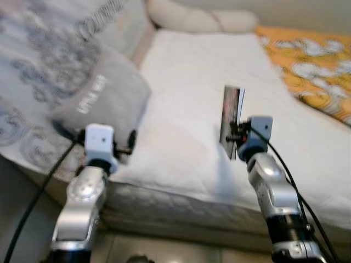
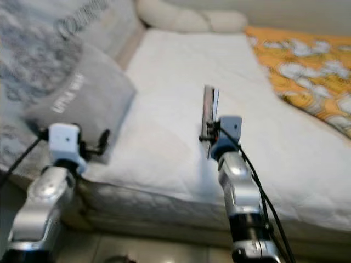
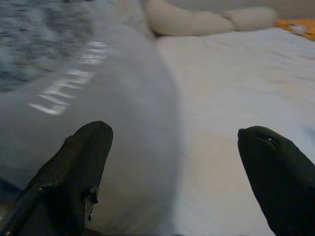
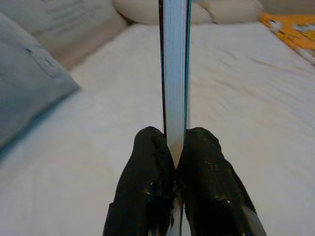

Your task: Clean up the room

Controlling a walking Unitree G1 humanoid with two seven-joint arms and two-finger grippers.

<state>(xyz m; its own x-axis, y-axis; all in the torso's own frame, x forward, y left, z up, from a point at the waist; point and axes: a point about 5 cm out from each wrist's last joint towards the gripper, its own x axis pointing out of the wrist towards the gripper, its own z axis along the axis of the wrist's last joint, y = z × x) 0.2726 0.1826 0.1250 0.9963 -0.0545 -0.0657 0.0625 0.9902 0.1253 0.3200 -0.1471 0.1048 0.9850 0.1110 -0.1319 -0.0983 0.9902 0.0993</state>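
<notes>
— Where's the book point(image 1: 232, 118)?

— Pinched upright in the right gripper point(image 4: 174, 162), held over the white sheet point(image 1: 186, 98) of the bed point(image 1: 164, 205). From the wrist camera you see it edge-on: white page block, dark covers, the two black fingers point(image 4: 147, 187) pressed flat against either cover at its lower end. The rest of the book rises straight toward twelve o'clock from the clamp.

— And seen from the head?

— The book stands at about ten o'clock of the right wrist, thin side toward us, tilted only slightly. The silver arm point(image 1: 277, 200) comes up from five o'clock.

— The left gripper point(image 3: 172, 172)?

— Spread wide, nothing between the fingers. It hovers at the bed's near left edge, by a grey pillow point(image 1: 101, 96) with white lettering. The pillow sits at eleven o'clock of that claw; whether a finger touches it, I cannot tell.

— What else is on the bed?

— A grey patterned quilt point(image 1: 38, 66) at nine to ten o'clock, cream pillows point(image 1: 197, 19) at twelve, an orange-and-white blanket point(image 1: 312, 66) at two o'clock. All well apart from the book.
</notes>
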